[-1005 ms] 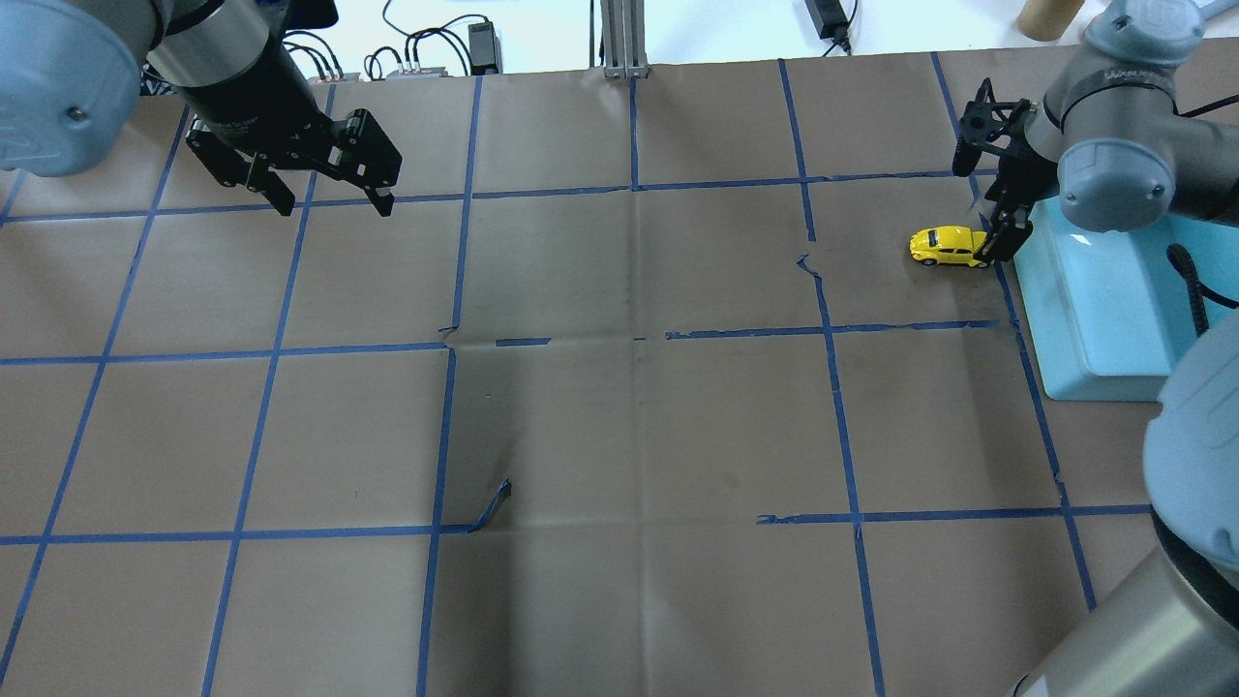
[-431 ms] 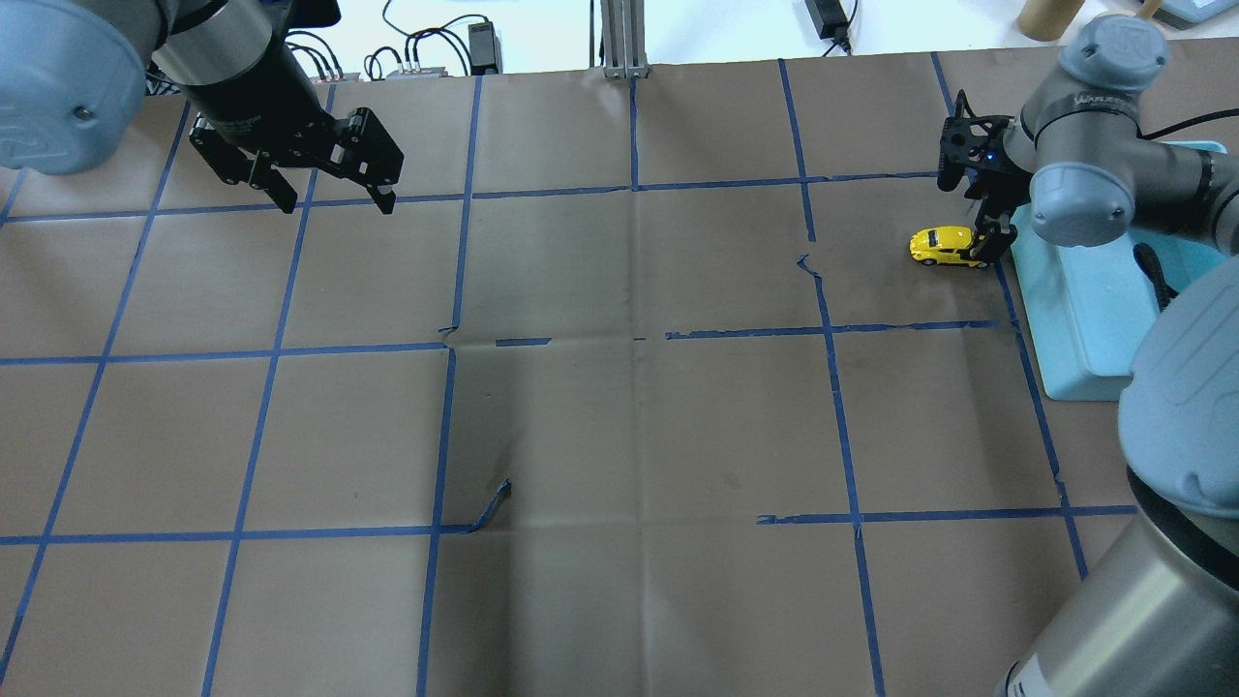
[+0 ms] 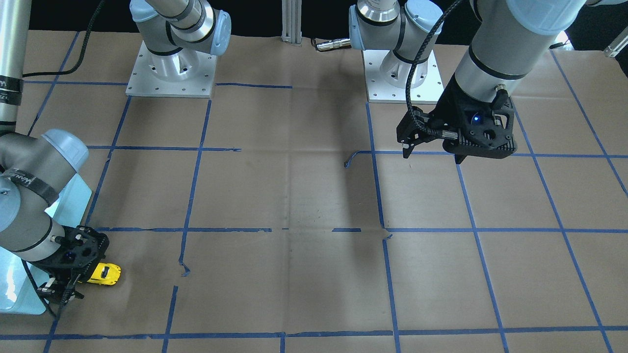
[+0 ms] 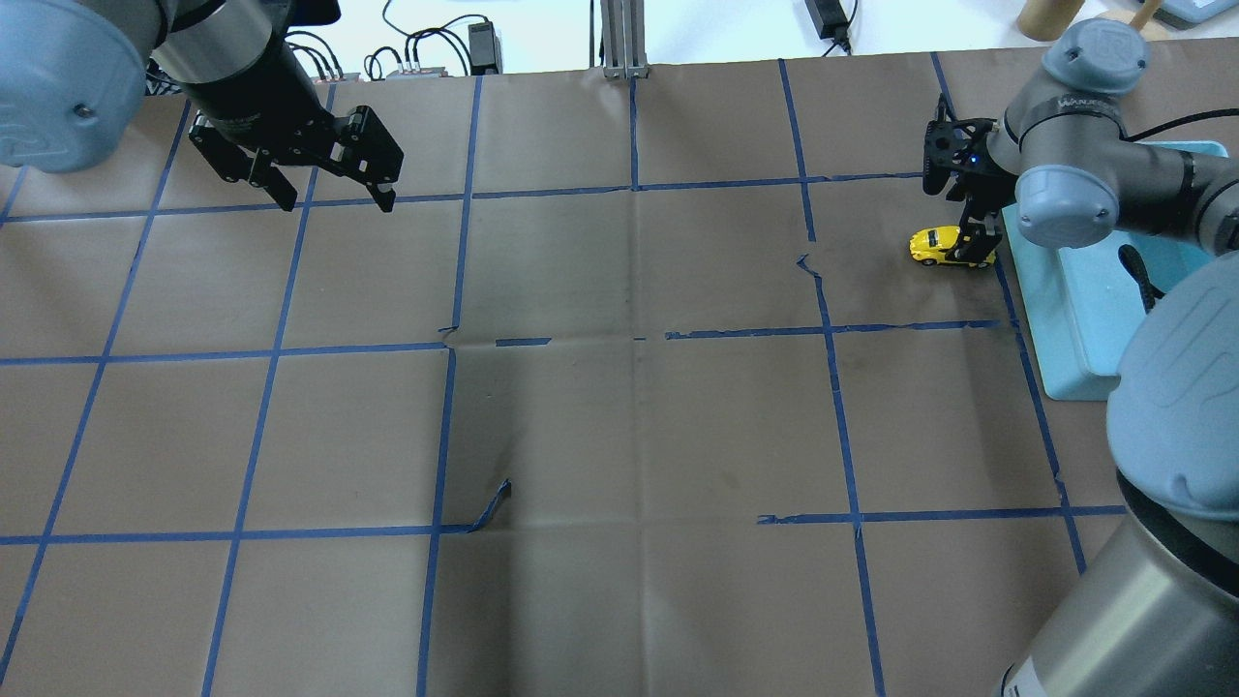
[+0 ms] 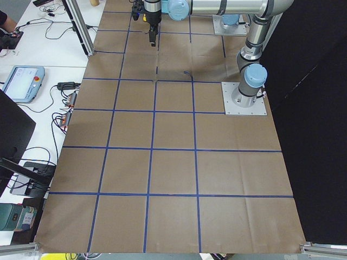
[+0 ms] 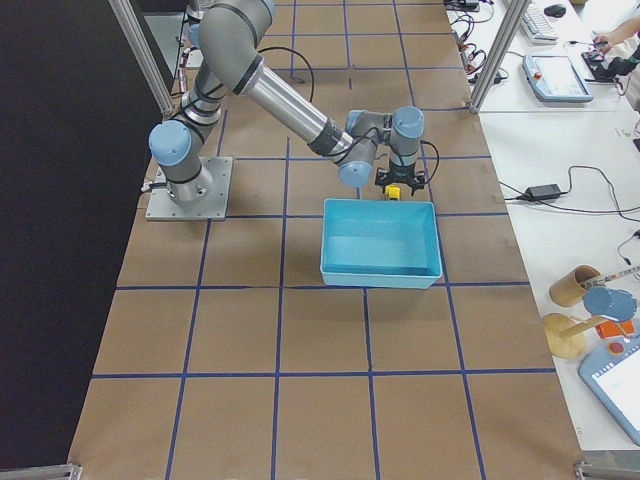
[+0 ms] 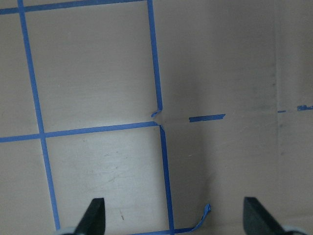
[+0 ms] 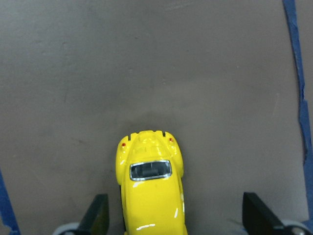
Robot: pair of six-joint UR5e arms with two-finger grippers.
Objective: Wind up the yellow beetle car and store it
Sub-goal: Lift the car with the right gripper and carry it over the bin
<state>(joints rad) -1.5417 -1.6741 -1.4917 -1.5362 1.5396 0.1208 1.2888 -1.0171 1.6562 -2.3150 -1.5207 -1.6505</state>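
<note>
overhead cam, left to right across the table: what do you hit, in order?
left tool → peeled blue tape strip → yellow beetle car → blue bin

Brown papered table (image 4: 619,426), blue tape grid (image 3: 490,230), yellow beetle car (image 4: 934,245), blue bin (image 6: 380,240)

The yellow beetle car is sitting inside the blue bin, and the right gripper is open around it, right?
Not quite. The yellow beetle car is not inside the blue bin. It sits on the brown paper just beside the bin, as the exterior right view shows. The rest is right: the right gripper is open around it.
</note>
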